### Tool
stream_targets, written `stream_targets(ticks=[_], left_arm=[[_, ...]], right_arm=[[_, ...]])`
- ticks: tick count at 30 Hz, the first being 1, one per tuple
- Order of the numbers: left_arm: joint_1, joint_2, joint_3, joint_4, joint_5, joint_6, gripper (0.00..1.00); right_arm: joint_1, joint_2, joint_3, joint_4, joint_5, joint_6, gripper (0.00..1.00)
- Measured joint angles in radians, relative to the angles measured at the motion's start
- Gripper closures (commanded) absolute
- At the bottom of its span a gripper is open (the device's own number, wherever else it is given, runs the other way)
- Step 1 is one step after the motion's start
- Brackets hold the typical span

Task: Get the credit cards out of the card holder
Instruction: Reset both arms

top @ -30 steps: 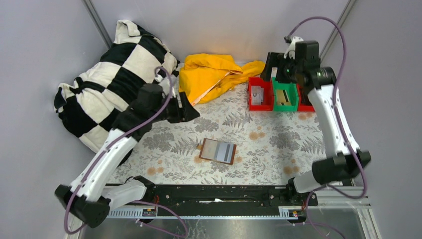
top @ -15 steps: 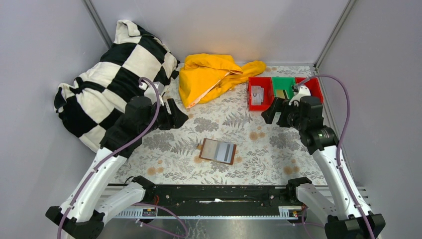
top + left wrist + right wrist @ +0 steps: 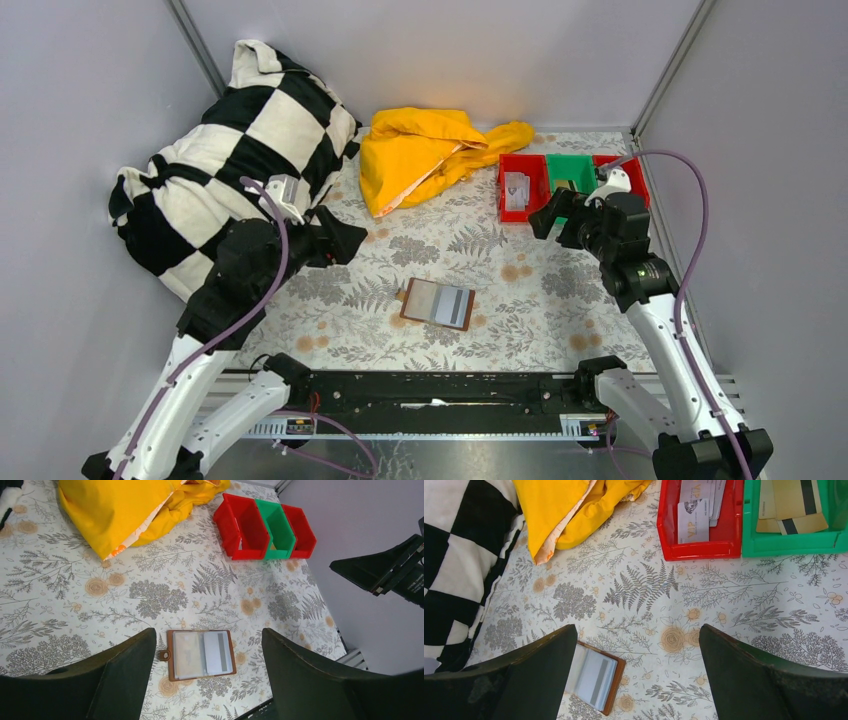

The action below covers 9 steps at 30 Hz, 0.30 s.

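Observation:
The brown card holder (image 3: 438, 304) lies open and flat on the floral table, its pockets facing up. A pale credit card with a grey stripe (image 3: 220, 652) sits in its right pocket, and the left pocket is empty. More credit cards lie in the left red bin (image 3: 694, 510), and tan ones in the green bin (image 3: 794, 505). My left gripper (image 3: 207, 635) hangs open, high above and left of the card holder (image 3: 201, 654), holding nothing. My right gripper (image 3: 638, 630) is open and empty, up in the air between the bins and the card holder (image 3: 596, 677).
Three bins stand in a row at the back right: red (image 3: 523, 190), green (image 3: 570, 172), red (image 3: 628, 172). A yellow cloth (image 3: 420, 150) lies at the back middle. A black-and-white checkered pillow (image 3: 220, 170) fills the back left, close behind my left arm.
My right gripper came back from above the bins toward the table's middle, then held still. My left arm rose a little and shifted left and its jaws spread wider. The card holder stayed put.

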Motion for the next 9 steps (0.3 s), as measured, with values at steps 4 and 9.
stream_targets(ticks=[4, 9], left_arm=[[0.000, 0.008, 0.000, 0.008, -0.016, 0.004, 0.18], [0.000, 0.026, 0.000, 0.008, -0.018, 0.008, 0.18]], right_arm=[[0.000, -0.012, -0.018, 0.000, 0.018, 0.013, 0.00], [0.000, -0.031, -0.020, 0.000, 0.036, 0.019, 0.00]])
